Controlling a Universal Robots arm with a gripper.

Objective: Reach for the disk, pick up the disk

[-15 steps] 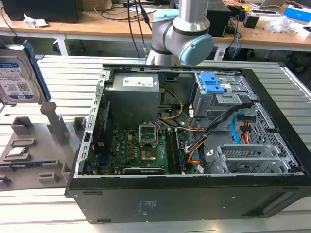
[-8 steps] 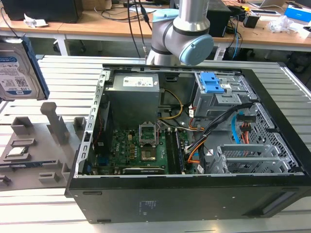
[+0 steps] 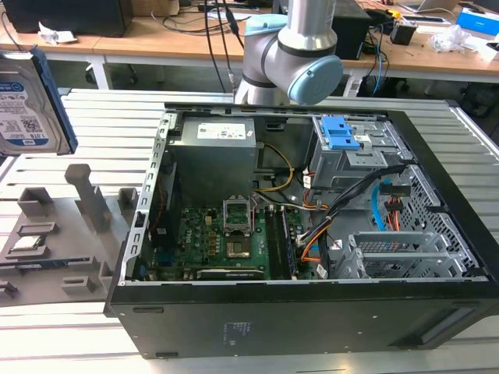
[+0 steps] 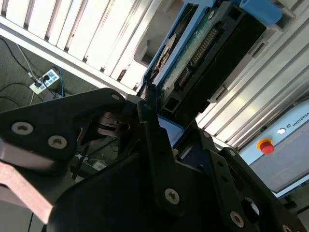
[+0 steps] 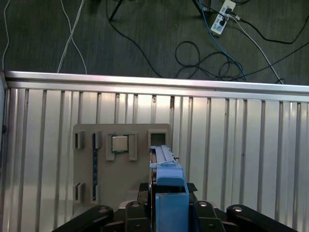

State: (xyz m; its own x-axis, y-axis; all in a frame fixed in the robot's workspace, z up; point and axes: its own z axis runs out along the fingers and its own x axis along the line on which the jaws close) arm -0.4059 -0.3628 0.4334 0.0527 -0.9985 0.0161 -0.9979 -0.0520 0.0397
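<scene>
near side of the exterior view: open pc case on the slatted table, side panel off, motherboard exposed. on the exterior view's left, just beside the case, sits the grey fixture tray with the small silver chip in one pocket. the disk is off the tray and in the air above it, at the exterior view's far left, standing on edge with the label side showing and nothing under it. first wrist view looks straight down: the disk's blue frame edge is pinched between the black fingers of the gripper, with the tray and chip well below. second wrist view shows the disk's green board side running up out of the fingers. so the gripper reads as clamped on the disk, holding it by one end. progress call: reach done, grasp done, lift done as far as the frames show; the disk is clear of the tray and well apart from the case. nothing visibly left of the pick-up. farther back in the case: grey drive cage with the blue latch piece on top, untouched. behind that the arm, then the desks.
</scene>
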